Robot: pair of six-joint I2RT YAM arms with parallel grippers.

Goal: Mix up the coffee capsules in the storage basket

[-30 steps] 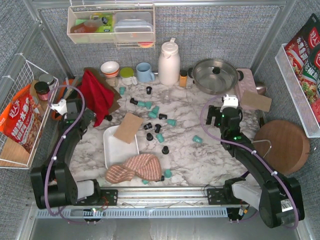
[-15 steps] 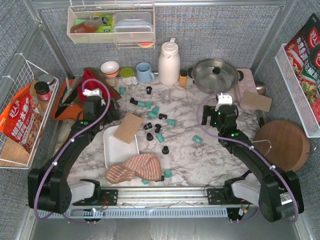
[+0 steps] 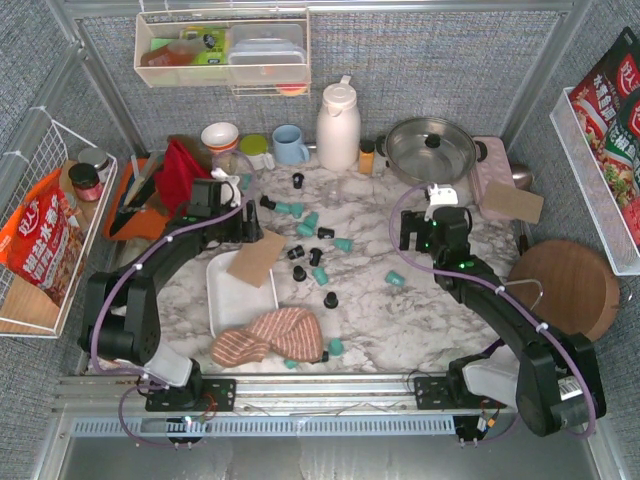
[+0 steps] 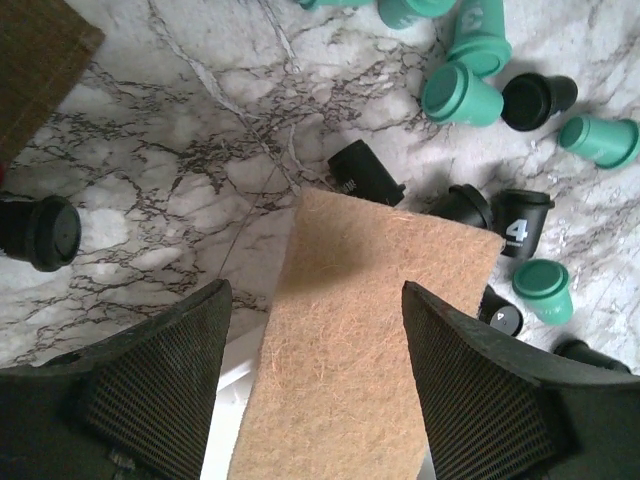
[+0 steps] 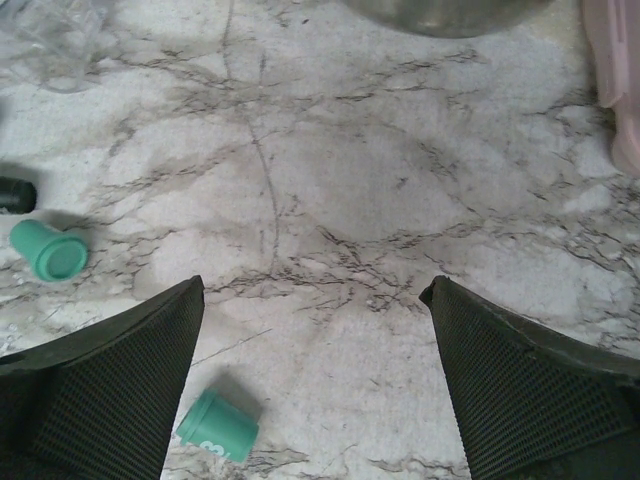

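The white storage basket [image 3: 238, 298] lies left of centre, with no capsule visible in it. A tan fibre mat [image 3: 256, 256] rests across its far right corner. Teal and black coffee capsules [image 3: 312, 250] lie scattered on the marble to the right of it. My left gripper [image 3: 246, 228] hovers over the mat. In the left wrist view its fingers stand open [image 4: 315, 290] on either side of the mat [image 4: 370, 330], apart from it, with capsules [image 4: 460, 93] just beyond. My right gripper [image 3: 432, 220] is open [image 5: 312, 290] over bare marble, a teal capsule [image 5: 218, 425] near its left finger.
A striped cloth [image 3: 272, 335] covers the basket's near end. A red cloth [image 3: 178, 172], a bowl [image 3: 220, 135], a blue mug [image 3: 290, 145], a white flask [image 3: 338, 125] and a steel pan [image 3: 430, 150] line the back. A round wooden board [image 3: 562, 292] sits at the right.
My left arm has swung right from the red cloth to above the tan mat, and its jaws have narrowed a little. The right gripper has edged left and farther back.
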